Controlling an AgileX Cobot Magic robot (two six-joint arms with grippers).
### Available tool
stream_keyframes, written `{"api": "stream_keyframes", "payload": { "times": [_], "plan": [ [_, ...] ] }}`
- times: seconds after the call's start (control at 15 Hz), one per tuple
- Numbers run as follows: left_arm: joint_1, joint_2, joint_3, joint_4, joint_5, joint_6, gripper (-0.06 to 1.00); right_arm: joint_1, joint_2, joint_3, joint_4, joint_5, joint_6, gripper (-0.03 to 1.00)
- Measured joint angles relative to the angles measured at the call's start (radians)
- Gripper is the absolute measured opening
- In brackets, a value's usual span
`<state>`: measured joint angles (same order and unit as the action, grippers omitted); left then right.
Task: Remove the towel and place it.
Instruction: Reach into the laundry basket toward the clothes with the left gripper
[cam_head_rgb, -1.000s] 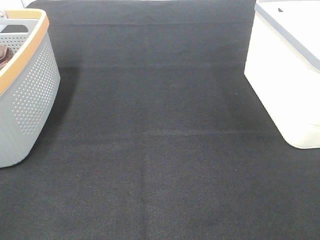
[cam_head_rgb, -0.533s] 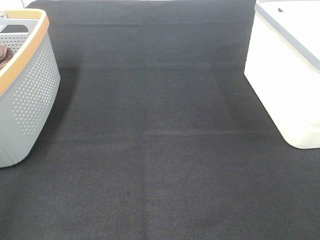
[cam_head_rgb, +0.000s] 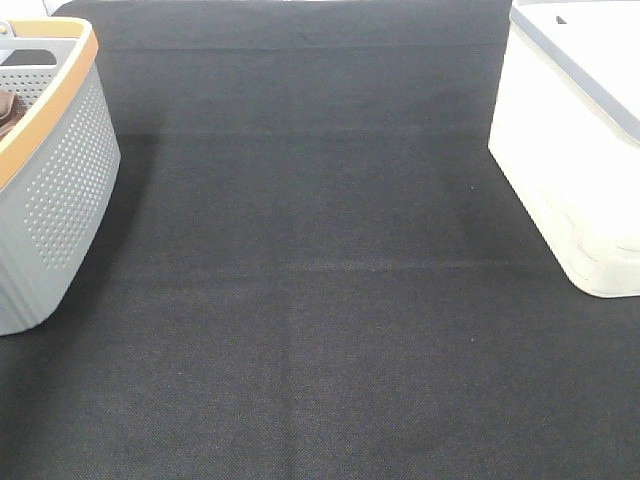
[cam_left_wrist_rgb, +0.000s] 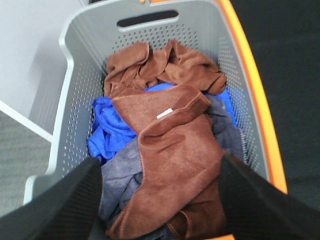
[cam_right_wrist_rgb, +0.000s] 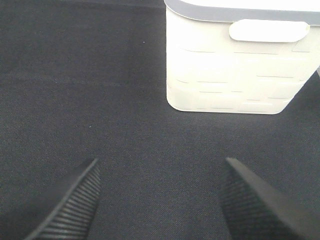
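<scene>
The reddish-brown towel (cam_left_wrist_rgb: 172, 160) with a small white tag lies on top of the cloths in the grey basket (cam_left_wrist_rgb: 75, 90). A sliver of it shows in the high view (cam_head_rgb: 6, 108) inside the basket (cam_head_rgb: 60, 190) at the left edge. My left gripper (cam_left_wrist_rgb: 160, 200) hangs open above the towel, one finger on each side of it, not touching. My right gripper (cam_right_wrist_rgb: 160, 200) is open and empty above the black mat, in front of the white bin (cam_right_wrist_rgb: 235, 60). Neither gripper shows in the high view.
A second brown cloth (cam_left_wrist_rgb: 155, 65), a blue cloth (cam_left_wrist_rgb: 107, 125) and a grey cloth (cam_left_wrist_rgb: 122, 175) lie in the basket too. The basket has an orange rim (cam_left_wrist_rgb: 255, 90). The white bin (cam_head_rgb: 575, 140) stands at the right of the black mat (cam_head_rgb: 320, 300).
</scene>
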<state>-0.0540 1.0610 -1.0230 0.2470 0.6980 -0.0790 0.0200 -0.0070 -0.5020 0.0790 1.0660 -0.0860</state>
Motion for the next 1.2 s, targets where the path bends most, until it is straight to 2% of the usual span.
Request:
{"api": "stream_keyframes", "payload": {
  "times": [0.07, 0.13, 0.4, 0.6, 0.8, 1.0, 1.2],
  "plan": [
    [0.000, 0.000, 0.000, 0.000, 0.000, 0.000, 0.64, 0.000, 0.000, 0.000, 0.000, 0.000, 0.000, 0.65],
    [0.000, 0.127, -0.118, 0.004, 0.098, 0.000, 0.64, 0.000, 0.000, 0.000, 0.000, 0.000, 0.000, 0.65],
    [0.000, 0.432, -0.420, 0.032, 0.367, 0.000, 0.64, 0.000, 0.000, 0.000, 0.000, 0.000, 0.000, 0.65],
    [0.002, 0.601, -0.589, 0.046, 0.502, 0.073, 0.64, 0.000, 0.000, 0.000, 0.000, 0.000, 0.000, 0.65],
    [0.002, 0.745, -0.686, 0.001, 0.509, 0.229, 0.64, 0.000, 0.000, 0.000, 0.000, 0.000, 0.000, 0.65],
    [0.002, 0.827, -0.688, -0.054, 0.510, 0.334, 0.64, 0.000, 0.000, 0.000, 0.000, 0.000, 0.000, 0.65],
    [0.002, 0.903, -0.689, -0.074, 0.472, 0.419, 0.64, 0.000, 0.000, 0.000, 0.000, 0.000, 0.000, 0.65]
  ]
}}
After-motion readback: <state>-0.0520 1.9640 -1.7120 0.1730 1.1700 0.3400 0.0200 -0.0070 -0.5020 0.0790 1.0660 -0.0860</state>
